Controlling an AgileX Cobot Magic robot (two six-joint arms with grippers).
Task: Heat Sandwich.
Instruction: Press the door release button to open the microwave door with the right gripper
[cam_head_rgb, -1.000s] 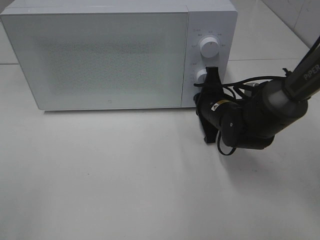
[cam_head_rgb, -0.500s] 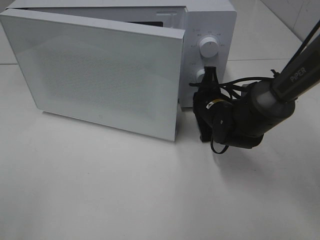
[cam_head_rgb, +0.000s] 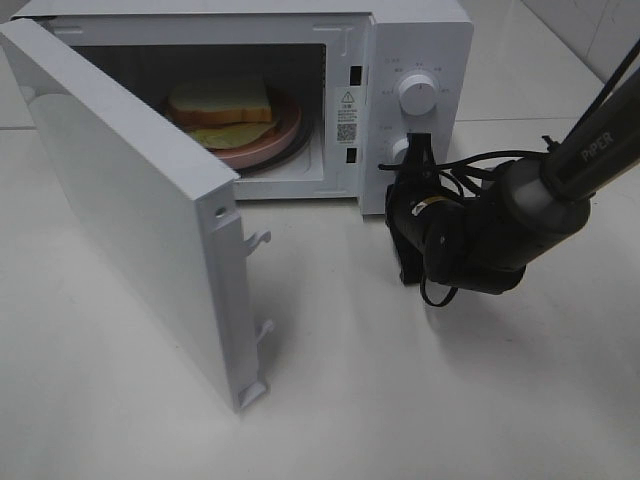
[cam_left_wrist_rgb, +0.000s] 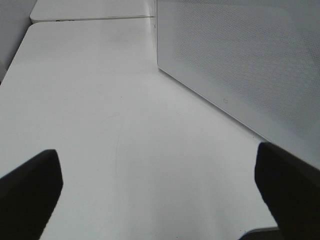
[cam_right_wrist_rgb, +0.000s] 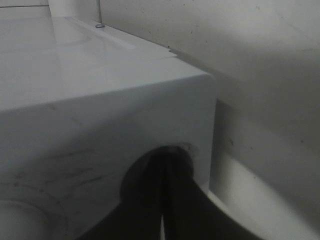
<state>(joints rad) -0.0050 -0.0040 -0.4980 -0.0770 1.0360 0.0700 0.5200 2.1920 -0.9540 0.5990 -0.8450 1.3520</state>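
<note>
The sandwich (cam_head_rgb: 220, 105) lies flat on a pink plate (cam_head_rgb: 288, 138) inside the microwave (cam_head_rgb: 420, 30), whose door (cam_head_rgb: 130, 210) is swung wide on the left. The right claw (cam_head_rgb: 418, 150) is closed on nothing, its tips at the lower knob (cam_head_rgb: 401, 152) of the control panel. From there the sandwich lies across to the left and further back in the cavity. The left claw (cam_left_wrist_rgb: 160, 187) is spread fully and empty above the counter (cam_left_wrist_rgb: 100, 125). It faces the door's outer side, so the door seems to bar its way in, and the right arm looks nearer. The sandwich is square, with no long axis. It shows white bread with a tan crust and pale yellow-green filling at the front edge, and is smaller than its plate.
</note>
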